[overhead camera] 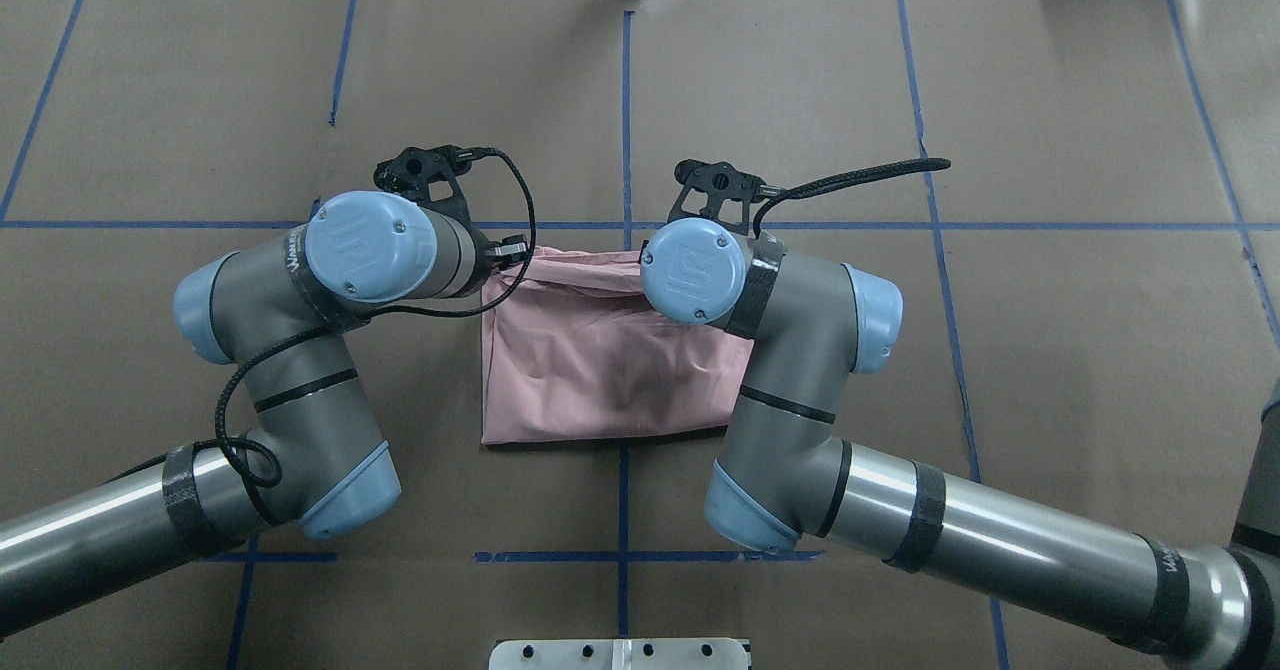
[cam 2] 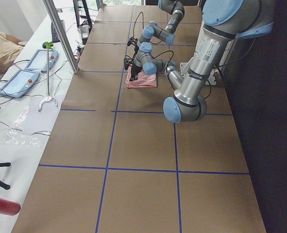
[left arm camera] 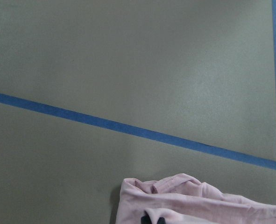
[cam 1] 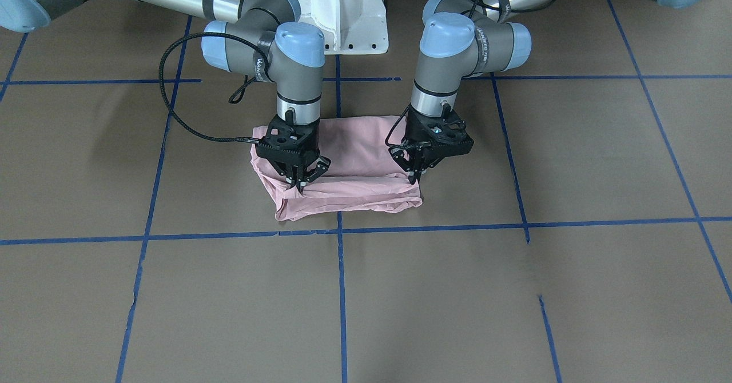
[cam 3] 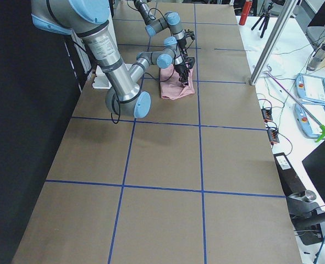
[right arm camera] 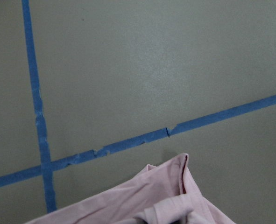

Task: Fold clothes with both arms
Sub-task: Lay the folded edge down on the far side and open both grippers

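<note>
The pale pink T-shirt lies folded into a small rectangle on the brown table, near the robot's base; its print is hidden. It also shows in the overhead view and in both wrist views. My left gripper points down and is shut on the shirt's far edge at one corner. My right gripper points down and is shut on the same edge at the other corner. The cloth puckers under both. In the overhead view the right wrist hides the right gripper's fingers.
Blue tape lines mark a grid on the brown table cover. The white pedestal base stands behind the shirt. A side bench with tablets and a metal post runs along the table's far side.
</note>
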Tool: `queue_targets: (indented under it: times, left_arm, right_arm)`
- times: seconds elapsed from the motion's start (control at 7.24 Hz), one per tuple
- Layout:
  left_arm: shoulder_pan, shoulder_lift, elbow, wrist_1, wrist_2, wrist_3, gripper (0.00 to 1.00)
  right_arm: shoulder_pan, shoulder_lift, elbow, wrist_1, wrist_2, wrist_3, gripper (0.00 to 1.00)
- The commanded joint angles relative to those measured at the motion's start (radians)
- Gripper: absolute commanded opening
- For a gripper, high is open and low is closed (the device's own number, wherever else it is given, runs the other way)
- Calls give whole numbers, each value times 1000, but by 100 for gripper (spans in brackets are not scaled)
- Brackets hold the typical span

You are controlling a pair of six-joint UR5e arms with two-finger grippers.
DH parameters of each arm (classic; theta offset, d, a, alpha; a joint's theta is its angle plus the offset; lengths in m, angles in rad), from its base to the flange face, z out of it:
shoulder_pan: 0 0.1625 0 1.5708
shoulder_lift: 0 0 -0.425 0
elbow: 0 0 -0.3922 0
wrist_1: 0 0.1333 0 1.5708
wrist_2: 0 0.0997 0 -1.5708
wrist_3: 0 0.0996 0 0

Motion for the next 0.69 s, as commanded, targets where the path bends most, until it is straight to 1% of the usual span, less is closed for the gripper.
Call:
queue_targets:
  times: [0.0, 0.14, 0.28, 0.41, 0.55]
  left_arm:
    - [-6, 6, -21, 2, -4, 125, 100]
    - [-18, 12, -67, 11, -45, 151, 100]
    - [-42, 56, -137, 13, -93, 189, 100]
    - [-62, 125, -226, 14, -108, 261, 100]
    - [-103, 205, -300, 16, -163, 341, 100]
  right_arm:
    - [11, 0, -3, 35, 8, -133, 100]
    - [49, -3, 12, 44, 116, -174, 100]
    - [113, -64, 114, 35, 239, -258, 100]
    - [156, -167, 236, 31, 298, -330, 100]
    - [223, -256, 321, 28, 384, -413, 100]
